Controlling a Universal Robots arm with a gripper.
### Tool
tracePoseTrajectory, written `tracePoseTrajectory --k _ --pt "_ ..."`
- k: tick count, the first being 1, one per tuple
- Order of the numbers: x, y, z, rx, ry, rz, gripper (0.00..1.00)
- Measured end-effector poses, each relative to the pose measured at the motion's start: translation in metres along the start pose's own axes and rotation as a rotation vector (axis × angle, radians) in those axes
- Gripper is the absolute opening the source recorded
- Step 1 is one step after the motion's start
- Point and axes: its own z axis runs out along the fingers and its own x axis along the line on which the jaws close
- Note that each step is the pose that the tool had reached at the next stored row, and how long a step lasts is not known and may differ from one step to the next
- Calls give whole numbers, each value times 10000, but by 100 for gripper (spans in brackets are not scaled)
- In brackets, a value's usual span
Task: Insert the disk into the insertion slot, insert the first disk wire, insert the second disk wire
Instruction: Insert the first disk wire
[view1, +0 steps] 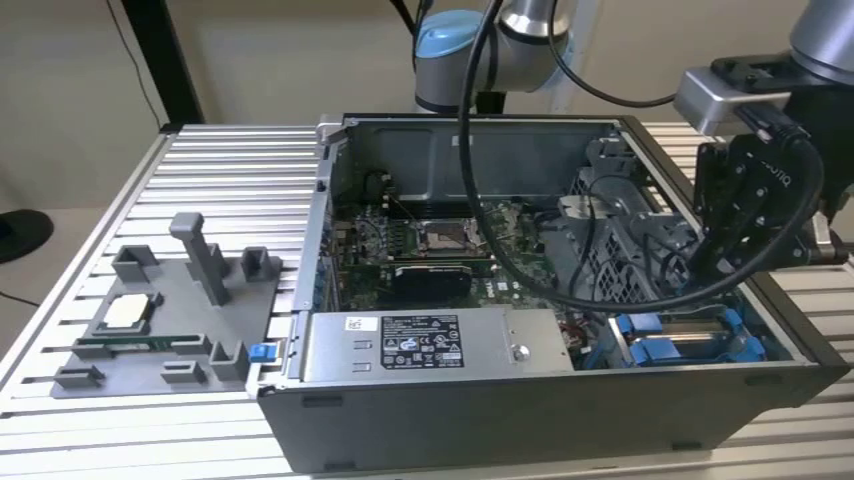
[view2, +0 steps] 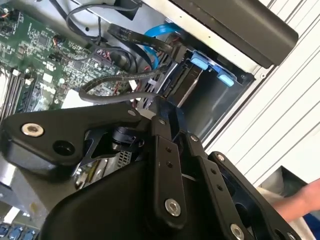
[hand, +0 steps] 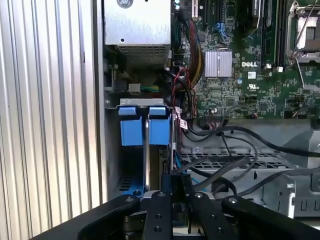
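We see the disk (hand: 134, 131) standing on edge inside the insertion slot (view2: 216, 106) at a corner of the computer case (view1: 534, 420). Its 2 blue carrier tabs show at the slot's mouth, so the disk step looks done to us. The tool (hand: 173, 181) hangs just above the slot, near the disk's inner end. It is closed, but we cannot tell whether it is holding anything, because its own linkage covers the tips.

In the second wrist view a black wire (view2: 140, 39) ends in a plug just beside the disk. We cannot tell whether that plug is seated. A blue wire (view2: 157, 29) curls close behind it.

We judge 4 things could go wrong here:
- The wires are crowded around the tool, so a sideways move could hook 1 of them and drag a plug askew or pull it off.
- A plug pressed in tilted could jam or bend at the disk's connector.
- The arm's own black cable (view1: 587, 302) droops into the case over the motherboard (hand: 235, 90) and could catch on an edge there.
- What looks like a person's hand (view2: 300, 202) lies near the bench (view1: 227, 170) edge, close enough that a swing outward worries us.
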Motion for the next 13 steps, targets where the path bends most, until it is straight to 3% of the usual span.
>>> tracePoseTrajectory --k 4,9,11,13 --pt "-4 -102 9 -57 27 5 0" --pt "-5 -129 20 -570 72 35 0" --pt "-6 -151 32 -718 77 36 0" --pt "-5 -178 51 -792 79 39 0"
